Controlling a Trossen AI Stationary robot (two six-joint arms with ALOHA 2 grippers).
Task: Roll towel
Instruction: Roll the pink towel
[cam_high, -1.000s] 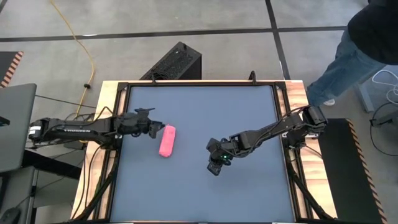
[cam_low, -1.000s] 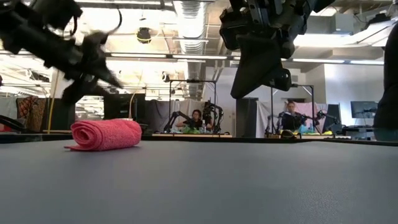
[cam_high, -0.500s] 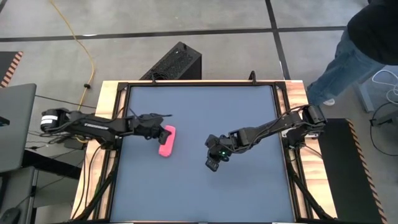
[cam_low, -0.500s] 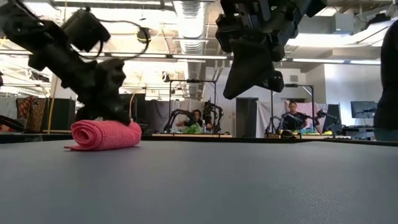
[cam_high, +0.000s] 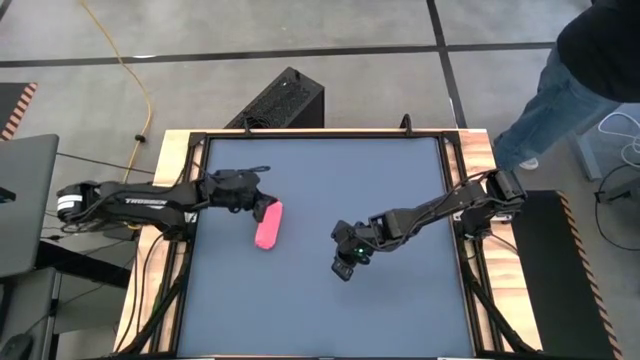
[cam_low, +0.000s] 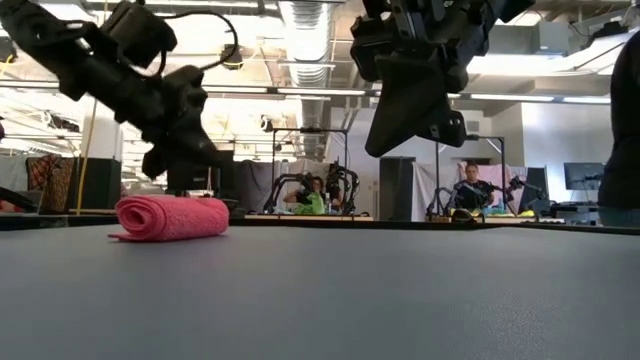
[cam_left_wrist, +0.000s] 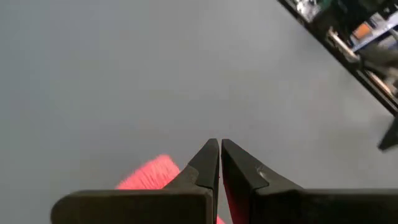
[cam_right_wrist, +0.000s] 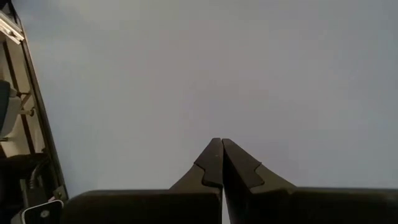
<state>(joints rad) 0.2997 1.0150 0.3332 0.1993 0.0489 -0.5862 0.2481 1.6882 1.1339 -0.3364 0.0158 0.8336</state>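
The towel (cam_high: 268, 226) lies rolled into a short pink cylinder on the left half of the dark grey table (cam_high: 400, 310), its long axis running roughly from the far side toward the near side with a slight tilt; in the low view the towel (cam_low: 170, 217) rests flat on the tabletop with the spiral of its rolled end facing left and a loose flap touching the surface; the left gripper (cam_high: 262, 203) sits just beside the far end of the roll, its arm reaching in from the table's left edge; in the low view the left gripper (cam_low: 205, 160) hangs above the roll, apart from it, with clear air between its tip and the cloth; the left wrist view shows its two dark fingers (cam_left_wrist: 205, 163) pressed together to a narrow slit with nothing between them, and a pink patch of the towel (cam_left_wrist: 149, 174) showing behind them; the right gripper (cam_high: 342, 270) hovers over the middle of the table, well apart from the roll, its arm stretching in from the right edge; the right wrist view shows its fingers (cam_right_wrist: 211, 163) closed against each other and empty, with only bare grey tabletop ahead; a person (cam_high: 585, 70) in jeans and a dark top stands on the floor beyond the table's far right corner; a yellow cable (cam_high: 130, 70) trails across the floor at the far left.
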